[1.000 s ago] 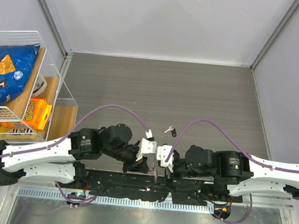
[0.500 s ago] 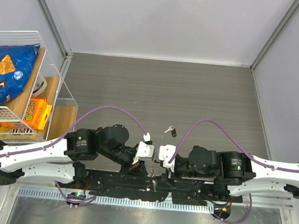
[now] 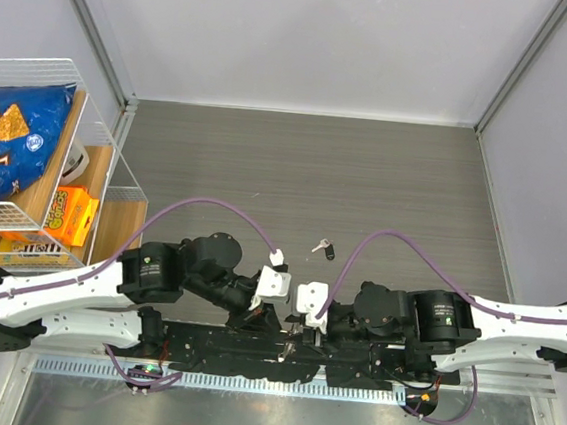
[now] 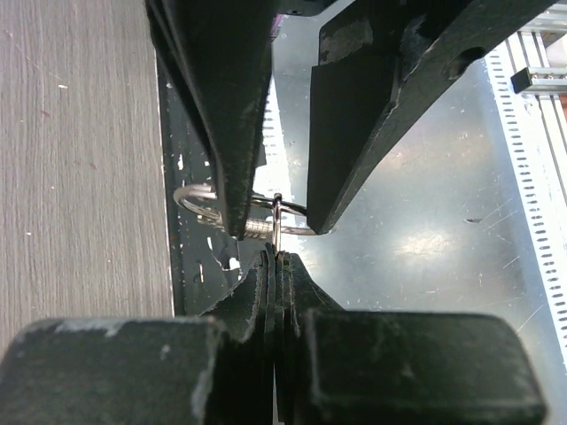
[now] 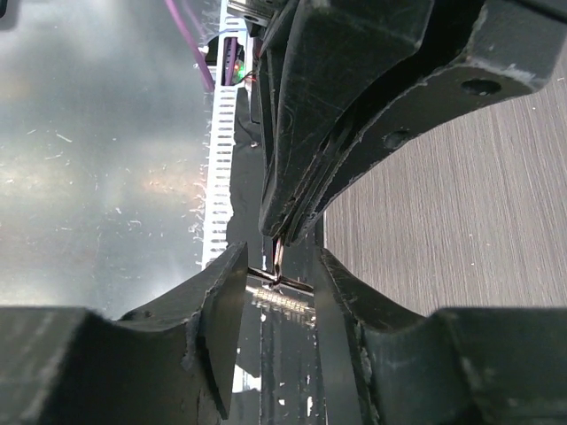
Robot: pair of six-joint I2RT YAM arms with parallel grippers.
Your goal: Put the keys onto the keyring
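My left gripper (image 4: pixel 276 252) is shut on a thin silvery key (image 4: pixel 277 217), seen edge-on and sticking out of its tips. My right gripper (image 5: pixel 279 258) is closing on the keyring (image 5: pixel 297 286), whose wire spans the gap between its fingers. The key's tip touches the ring wire (image 4: pixel 197 197). A ribbed silvery piece (image 5: pixel 282 303) hangs just under the ring. In the top view the two grippers meet tip to tip over the black base plate (image 3: pixel 290 326). A loose key with a black head (image 3: pixel 323 248) lies on the table beyond them.
A white wire basket (image 3: pixel 22 217) at the left edge holds a blue chip bag (image 3: pixel 10 136) and an orange box (image 3: pixel 64 214). The black base plate (image 3: pixel 250 350) and a slotted metal rail (image 3: pixel 247 382) run along the near edge. Grey walls close in the table.
Both grippers have risen slightly and stay tip to tip. The black-headed key has not moved.
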